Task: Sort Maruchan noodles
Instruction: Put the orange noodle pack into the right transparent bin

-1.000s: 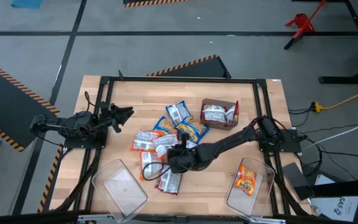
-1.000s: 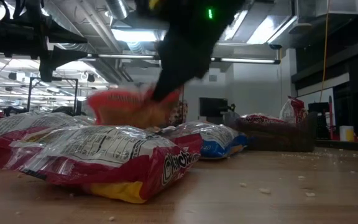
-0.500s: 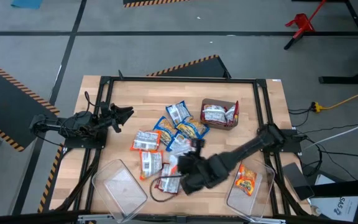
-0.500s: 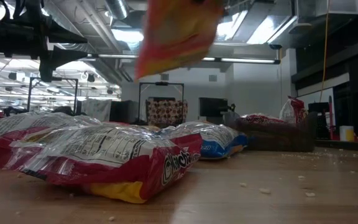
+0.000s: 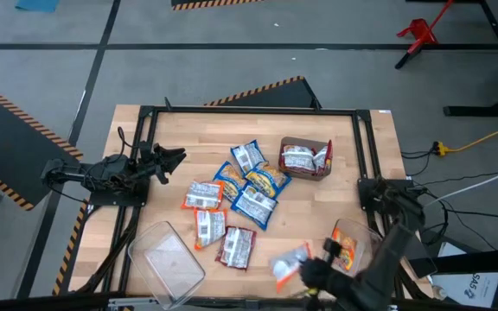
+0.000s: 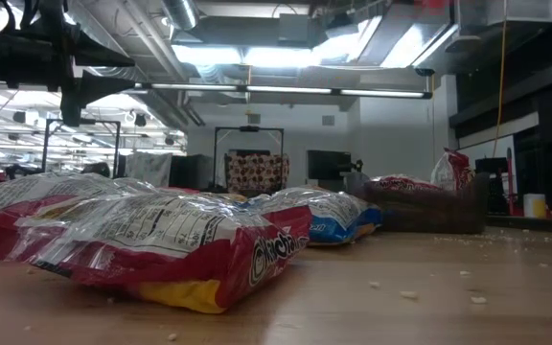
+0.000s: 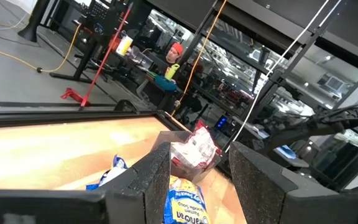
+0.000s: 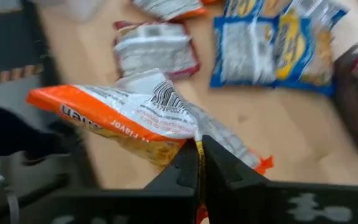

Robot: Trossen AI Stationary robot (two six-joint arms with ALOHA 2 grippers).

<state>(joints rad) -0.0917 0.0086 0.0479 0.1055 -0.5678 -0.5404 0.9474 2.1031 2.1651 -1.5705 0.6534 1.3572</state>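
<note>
High view: locate the right gripper [image 5: 305, 269] at the lower edge of the frame, right of centre. You can see it holding an orange-edged noodle packet [image 5: 289, 263] above the table [image 5: 171, 138], just left of the right clear bin [image 5: 363, 259]; that bin contains another orange packet [image 5: 345, 250]. The left clear bin [image 5: 164, 259] sits at lower left. The remaining packets lie in a loose group at the table's centre: a maroon-edged packet [image 5: 235, 247], a blue packet [image 5: 254, 206] and others around them. A brown box [image 5: 305, 158] with packets inside stands at upper right of the group. The left gripper [image 5: 176, 157] rests at the table's left edge, well apart from the packets; you cannot tell its finger state here.

Low view: a red-edged packet [image 6: 175, 244] fills the lower left; the blue packet [image 6: 329, 216] lies behind it, centre. The left gripper appears at upper left.

Left wrist view: the two dark fingers [image 7: 151, 180] stand apart with nothing between them; the brown box [image 7: 194, 149] lies beyond.

Right wrist view: the fingers [image 8: 188, 165] are clamped together on the orange-edged noodle packet [image 8: 126, 118], which hangs over the table
</note>
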